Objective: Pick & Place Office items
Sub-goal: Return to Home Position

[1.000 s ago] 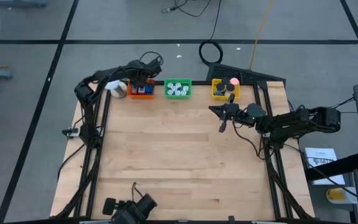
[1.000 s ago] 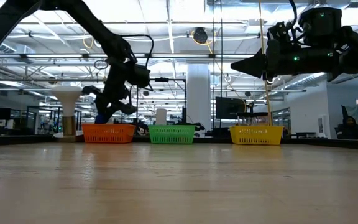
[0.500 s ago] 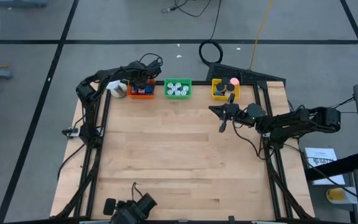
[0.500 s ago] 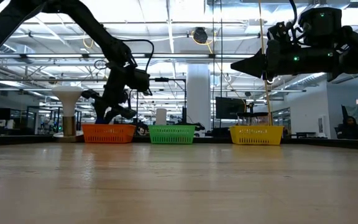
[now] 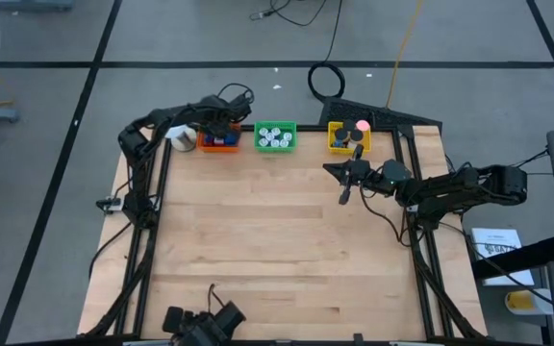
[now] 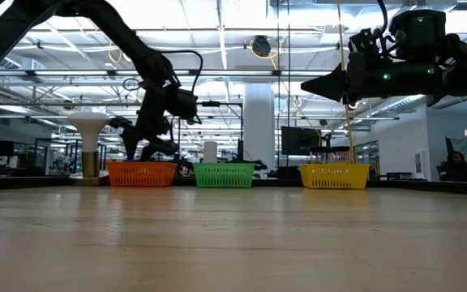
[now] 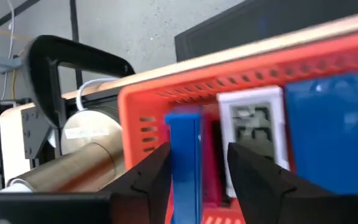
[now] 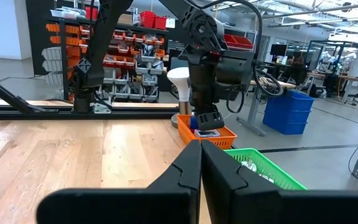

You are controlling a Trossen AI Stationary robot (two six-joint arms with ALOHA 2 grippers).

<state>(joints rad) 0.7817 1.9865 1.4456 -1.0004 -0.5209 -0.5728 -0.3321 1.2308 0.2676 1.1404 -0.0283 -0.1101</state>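
The left end effector [image 7: 199, 152] hangs released over the orange tray [image 7: 143, 124] at the wooden bench's [image 5: 277, 240] back edge; the right end effector [image 8: 201, 155], clenched empty, hovers near the yellow tray [image 5: 332, 140]. The left wrist view shows a blue rectangle [image 7: 185, 149] on edge in the orange tray, long axis in line with the fingers [image 7: 145, 180]; the low view's tray wall hides it.
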